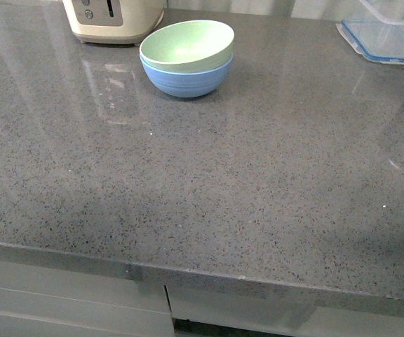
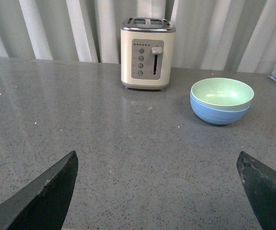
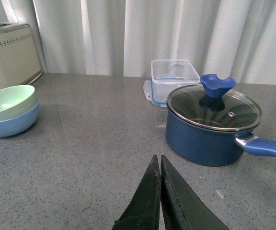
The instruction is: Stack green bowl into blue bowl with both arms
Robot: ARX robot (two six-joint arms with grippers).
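Observation:
The green bowl point(image 1: 188, 43) sits nested inside the blue bowl point(image 1: 186, 79) at the back of the grey counter. Both arms are out of the front view. In the left wrist view the green bowl point(image 2: 222, 93) rests in the blue bowl point(image 2: 218, 114), well ahead of my left gripper point(image 2: 157, 160), which is open with nothing between its fingers. The right wrist view shows the green bowl point(image 3: 8, 101) in the blue bowl point(image 3: 11, 123) far off to one side. My right gripper point(image 3: 157, 159) is shut and empty, held over bare counter.
A cream toaster point(image 1: 111, 19) stands just behind the bowls. A clear plastic container point(image 1: 388, 29) lies at the back right. A dark blue pot with a glass lid point(image 3: 213, 125) stands near my right gripper, its handle point(image 3: 267, 147) pointing outward. The counter's front edge point(image 1: 188, 270) is close.

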